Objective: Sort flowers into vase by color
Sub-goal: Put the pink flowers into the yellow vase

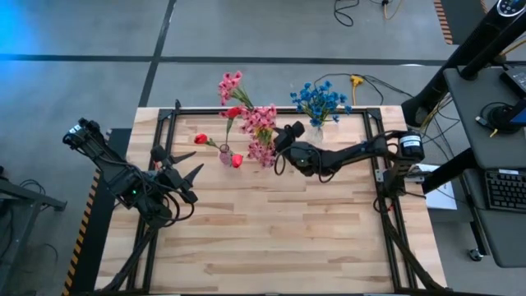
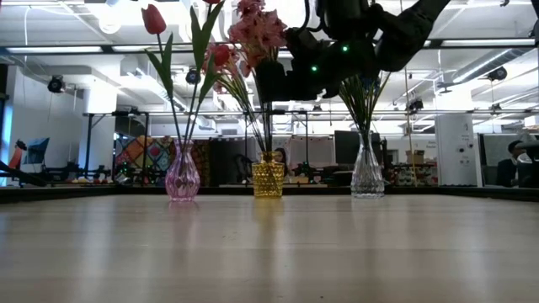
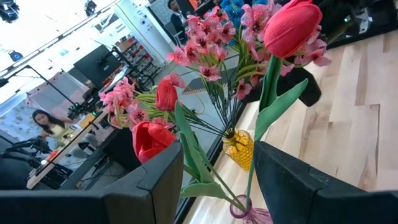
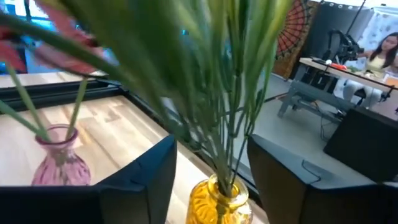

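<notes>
spread right gripper (image 4: pixel 208 180) hangs over yellow vase (image 2: pixel 268 178) at frame centre; red, pink, blue flowers look sorted; left gripper (image 1: pixel 182 175) spread, lower left.

Right gripper (image 4: pixel 208 171): fingers spread apart, one either side of the green stems
Yellow vase (image 4: pixel 217 200): sat right between the fingers, textured glass, packed with green stems (image 4: pixel 233 93)
Pink vase (image 4: pixel 57 158): off to the side on the wooden table (image 4: pixel 118 121), couple of thin stems in it
Blooms: just a reddish blur up close
Background: person (image 4: pixel 382 53) seated at a desk
</notes>
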